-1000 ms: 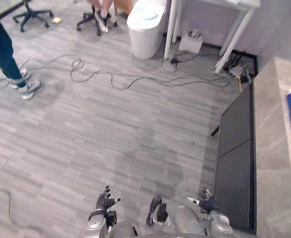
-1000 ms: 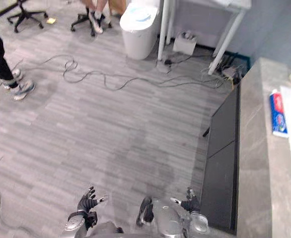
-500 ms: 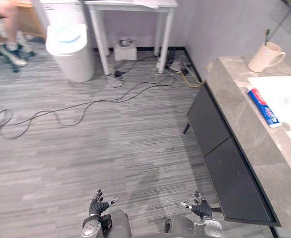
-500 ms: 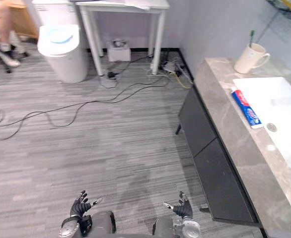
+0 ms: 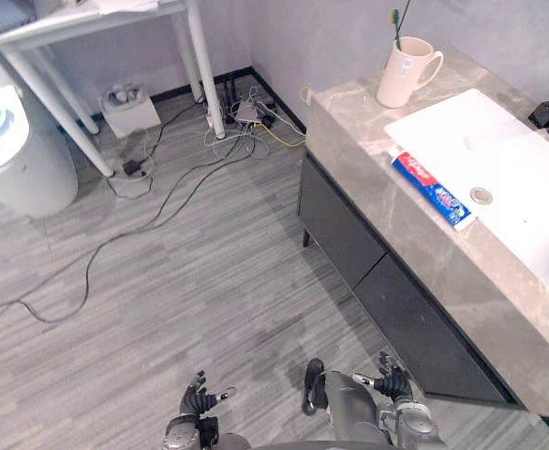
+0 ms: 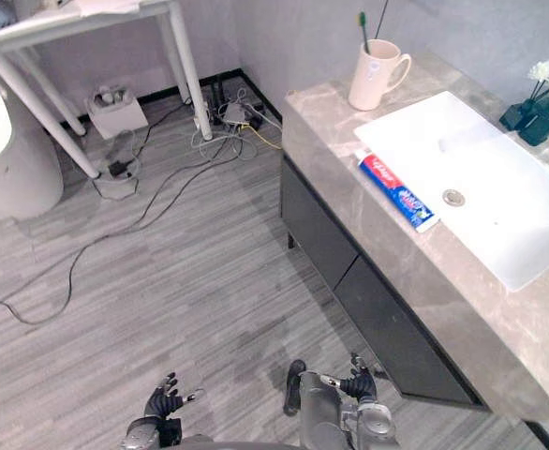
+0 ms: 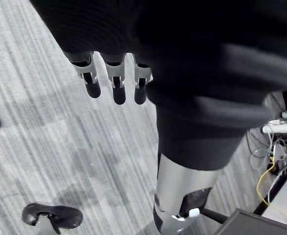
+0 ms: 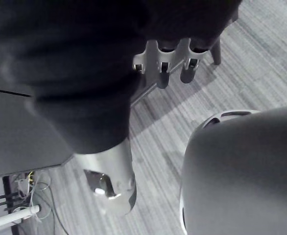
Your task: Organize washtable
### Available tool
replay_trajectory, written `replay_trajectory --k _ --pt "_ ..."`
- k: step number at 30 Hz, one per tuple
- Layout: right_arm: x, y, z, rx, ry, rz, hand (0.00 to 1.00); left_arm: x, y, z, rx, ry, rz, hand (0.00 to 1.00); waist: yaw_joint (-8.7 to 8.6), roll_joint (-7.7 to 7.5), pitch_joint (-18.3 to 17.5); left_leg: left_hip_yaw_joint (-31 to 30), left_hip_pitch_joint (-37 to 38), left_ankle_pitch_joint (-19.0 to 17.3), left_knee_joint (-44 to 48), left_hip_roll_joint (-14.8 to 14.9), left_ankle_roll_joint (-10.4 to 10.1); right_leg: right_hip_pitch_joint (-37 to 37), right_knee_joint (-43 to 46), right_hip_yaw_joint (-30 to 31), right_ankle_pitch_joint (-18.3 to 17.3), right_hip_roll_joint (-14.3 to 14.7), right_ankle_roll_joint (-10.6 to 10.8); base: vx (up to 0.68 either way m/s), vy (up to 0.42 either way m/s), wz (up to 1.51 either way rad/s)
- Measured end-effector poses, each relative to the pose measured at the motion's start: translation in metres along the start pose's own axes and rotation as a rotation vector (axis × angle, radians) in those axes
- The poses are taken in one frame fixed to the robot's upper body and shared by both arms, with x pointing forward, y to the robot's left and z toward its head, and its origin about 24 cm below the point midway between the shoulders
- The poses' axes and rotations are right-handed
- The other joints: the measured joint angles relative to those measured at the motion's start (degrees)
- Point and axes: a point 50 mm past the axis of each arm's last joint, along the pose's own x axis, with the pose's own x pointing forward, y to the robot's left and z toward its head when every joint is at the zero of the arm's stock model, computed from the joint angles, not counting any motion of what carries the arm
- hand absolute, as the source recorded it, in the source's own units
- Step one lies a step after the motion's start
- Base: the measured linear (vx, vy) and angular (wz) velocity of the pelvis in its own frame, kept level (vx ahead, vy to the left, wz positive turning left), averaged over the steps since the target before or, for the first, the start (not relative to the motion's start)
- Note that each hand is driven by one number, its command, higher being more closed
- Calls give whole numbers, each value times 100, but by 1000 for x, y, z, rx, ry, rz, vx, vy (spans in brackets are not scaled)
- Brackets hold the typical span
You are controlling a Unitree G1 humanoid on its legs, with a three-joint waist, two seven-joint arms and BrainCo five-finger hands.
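Note:
The washtable is a grey marble counter point(image 5: 348, 114) with a white sink point(image 5: 513, 178), at the right. A red and blue toothpaste tube point(image 5: 434, 190) lies on the sink's near rim. A cream mug point(image 5: 404, 72) holding a green toothbrush point(image 5: 396, 19) stands at the counter's far corner. A dark vase point(image 6: 527, 117) with a white flower point(image 6: 543, 71) sits at the sink's far side. My left hand point(image 5: 198, 400) and right hand point(image 5: 392, 382) hang low over the floor, far short of the counter. Both are open and hold nothing, their fingers point(image 7: 114, 81) straight in the left wrist view and fingers point(image 8: 165, 66) straight in the right.
Dark cabinet fronts point(image 5: 378, 272) run under the counter. A white bin point(image 5: 12, 155) stands at the left, with a white table's legs point(image 5: 204, 66) behind it. Loose cables point(image 5: 153, 197) and a small white box point(image 5: 129, 111) lie on the grey floor.
The camera has swung right, so the washtable has come further into view and the toilet has slid to the left edge. Both hands stay low and open.

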Motion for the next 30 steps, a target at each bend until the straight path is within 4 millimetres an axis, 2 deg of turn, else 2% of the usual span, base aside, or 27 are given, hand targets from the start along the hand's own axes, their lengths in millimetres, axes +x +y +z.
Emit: replay_trajectory --k 2,3,5,6,7,9,10,11,12,14,16,17,18,19,20,21,22,23,25,26,28,30 --pt "-4 -2 -6 7 13 -13 0 1 -1 8 -4 -37 -2 0 39 -143 25 -21 -530 -115 655 -11 130 529 -330 199 -82 125 -58 268 -148 -42" --pt "-4 -2 -6 8 14 -16 0 1 -1 8 -5 -37 -2 0 30 -133 21 2 -665 -145 653 -9 182 604 -385 293 -100 171 -57 296 -92 -57" --pt "-4 -3 -8 31 20 -28 0 1 1 10 -29 -45 14 0 63 -136 29 18 -1012 -240 202 -126 343 812 -529 597 -106 252 -42 258 -15 -89" --pt "-5 -4 -9 46 24 -37 0 1 1 10 -29 -47 16 0 87 -138 28 -68 -1127 -274 -539 -338 404 950 -626 890 -104 260 3 179 50 -89" --pt "-5 -4 -10 49 26 -38 0 1 1 10 -29 -47 15 0 96 -135 26 -108 -1140 -274 -708 -383 404 968 -642 946 -106 256 13 237 107 -103" --pt "-7 -4 -13 51 36 -40 0 1 0 12 -27 -51 12 0 152 -134 7 -849 -1187 -235 -2140 -811 379 1053 -712 1450 -139 251 222 248 172 -105" --pt "-8 -5 -14 54 39 -42 0 1 -1 11 -29 -50 12 0 168 -115 -6 -1040 -1181 -194 -2418 -897 354 1038 -713 1571 -162 269 278 219 232 -114" --pt "-9 -7 -16 51 41 -48 0 0 -3 9 -35 -41 8 0 195 -49 -76 -1172 -1169 -70 -2685 -900 431 1025 -654 1785 -255 316 436 285 367 -111" --pt "-11 -7 -17 51 42 -48 0 0 -5 6 -36 -31 5 0 200 20 -180 -1097 -1084 327 -2644 -888 549 1025 -520 2022 -393 314 642 298 402 -110" --pt "-14 1 -22 69 57 -35 0 0 0 4 -27 -22 15 0 198 -262 -329 -600 -896 129 -2608 -995 701 953 -318 2202 -545 50 894 280 348 -108" --pt "-16 14 -26 96 78 -11 0 0 4 5 -20 -21 23 0 283 -354 -402 -112 -707 -22 -2615 -990 804 712 55 2014 -483 -124 1118 175 226 -121" --pt "-17 16 -27 96 84 -3 0 1 4 4 -13 -19 24 0 348 -428 -428 216 -484 -39 -2725 -1003 842 509 426 1719 -404 -272 1371 86 151 -96" --pt "-17 16 -27 95 88 -3 0 1 5 3 -7 -15 24 0 344 -423 -425 350 -338 -40 -2816 -1022 847 415 631 1483 -362 -375 1431 99 171 -116" --pt "-16 16 -28 92 90 -4 0 0 7 -1 0 4 28 0 324 -422 -426 612 24 -54 -3034 -1064 876 312 970 721 -393 -702 1377 81 147 -83" --pt "-16 16 -28 90 93 -3 0 0 9 -4 6 17 31 0 298 -423 -429 722 186 -53 -3174 -1088 877 320 1008 319 -411 -881 1297 70 126 -71" --pt "-16 16 -28 88 92 -1 0 0 11 -5 8 22 34 0 263 -423 -430 795 244 -53 -3247 -1108 877 314 950 88 -351 -969 1188 36 86 -47" --pt "-13 17 -26 78 95 6 0 -1 14 -7 16 34 40 0 221 -453 -444 913 374 -49 -3390 -1183 869 287 675 -372 -142 -1116 994 82 15 -50" --pt "-10 15 -26 64 107 6 0 -1 17 -10 23 51 47 0 167 -407 -456 987 383 3 -3515 -1206 838 278 534 -676 -159 -1148 993 86 -14 -53" --pt "-4 8 -21 39 99 -2 0 -1 15 -13 28 65 38 0 81 -301 -463 1082 379 133 -3739 -1210 778 306 263 -975 -95 -1099 888 84 -57 -38" --pt "-3 3 -18 31 90 -11 0 -1 11 -14 35 70 22 0 1 -155 -428 1083 387 186 -3843 -1208 742 404 -47 -936 -50 -969 825 69 -49 -22" --pt "-2 -1 -18 22 92 -21 0 -2 7 -16 40 77 10 0 8 -60 -411 1045 412 196 -3769 -1164 723 651 -561 -917 13 -788 807 66 -45 -21" --pt "-2 -4 -20 15 103 -23 0 -2 7 -17 46 80 6 0 39 -71 -395 1039 402 198 -3435 -1010 714 973 -1004 -900 196 -604 796 55 -94 -15"
